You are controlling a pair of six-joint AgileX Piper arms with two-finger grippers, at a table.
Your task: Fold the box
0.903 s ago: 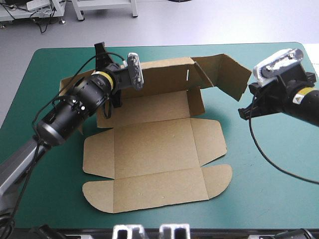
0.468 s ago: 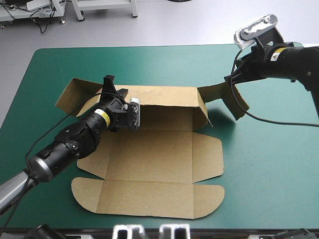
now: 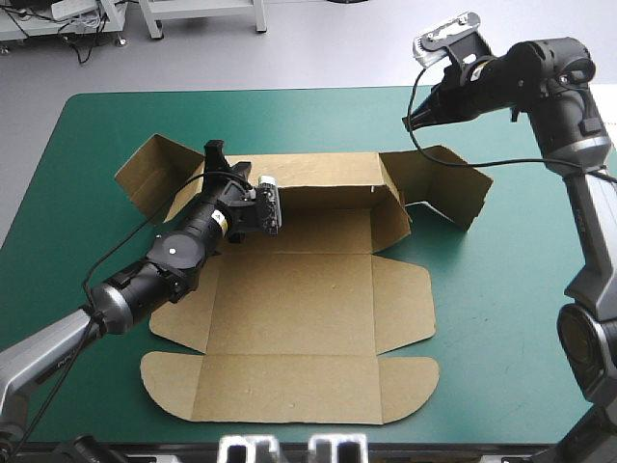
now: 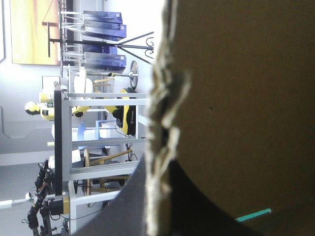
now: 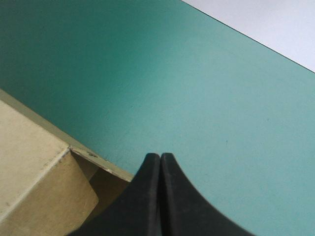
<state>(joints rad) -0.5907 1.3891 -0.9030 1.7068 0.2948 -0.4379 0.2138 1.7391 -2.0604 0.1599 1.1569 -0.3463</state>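
1. Board: the brown cut cardboard box (image 3: 299, 289) lies in the middle of the teal-green worktop (image 3: 501, 318). Its far wall (image 3: 318, 172) is raised and its near panels (image 3: 289, 386) lie flat.
2. Nothing looks tucked yet, so I judge most of the folding remains.
3. The left end effector (image 3: 224, 166) pinches the far wall's left part.
4. The right end effector (image 3: 409, 122), fingers pressed together and empty, hovers above the right end flap (image 3: 439, 183).

The brown box (image 3: 299, 289) lies mostly flat, its far wall raised, end flaps splayed outward.
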